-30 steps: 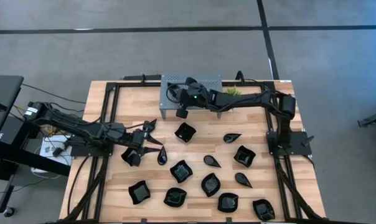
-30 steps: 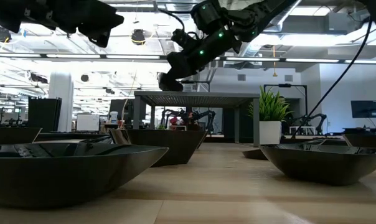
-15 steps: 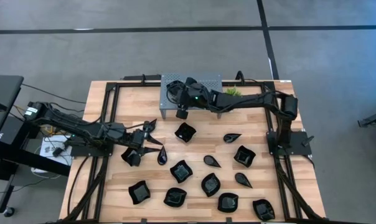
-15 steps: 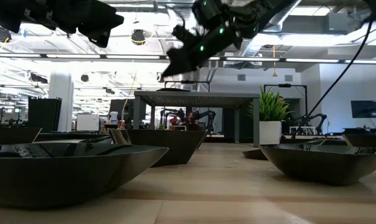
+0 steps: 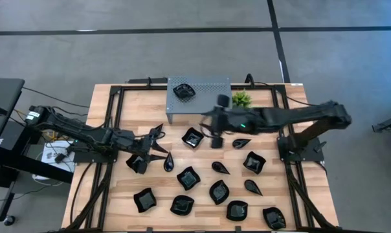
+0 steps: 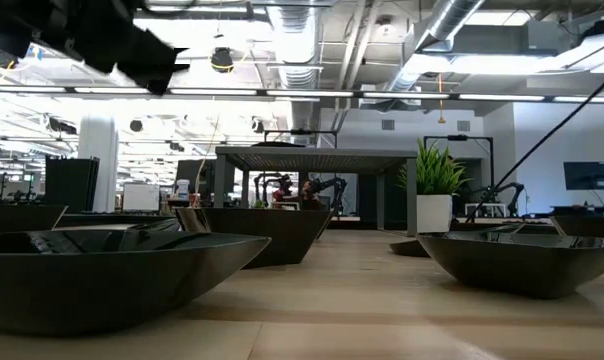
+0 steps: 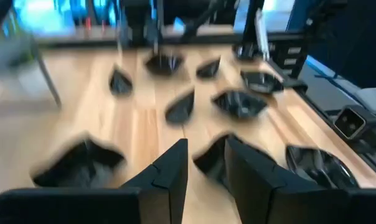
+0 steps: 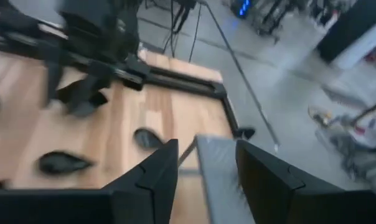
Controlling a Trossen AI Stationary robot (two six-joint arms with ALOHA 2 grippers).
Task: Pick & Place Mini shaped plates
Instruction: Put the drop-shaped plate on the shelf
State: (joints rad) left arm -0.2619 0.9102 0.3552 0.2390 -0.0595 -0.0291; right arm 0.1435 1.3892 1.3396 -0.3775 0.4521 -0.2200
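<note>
Several glossy black mini plates (image 5: 219, 191) lie on the wooden table. One plate (image 5: 184, 91) rests on top of the grey perforated stand (image 5: 208, 84); the low view shows it as a thin dark shape (image 6: 272, 144) on the stand's top. My right gripper (image 5: 215, 139) hangs open and empty above the table in front of the stand, over a wavy square plate (image 5: 193, 137). My left gripper (image 5: 160, 139) stands open at the table's left, fingers either side of a gap (image 7: 206, 146) aimed at a teardrop plate (image 5: 168, 162), touching nothing.
A small green plant (image 5: 240, 99) stands right of the stand. Another plate (image 5: 136, 163) lies under my left wrist. Black frame rails (image 5: 111, 123) run along the table's left, right and far sides. Bare wood (image 5: 279, 103) shows at the far right.
My right gripper has opened and let go of a plate, which now lies on the stand's top. The gripper has then risen and swung away from the stand toward the table's near and right side. My left gripper has tipped slightly downward.
</note>
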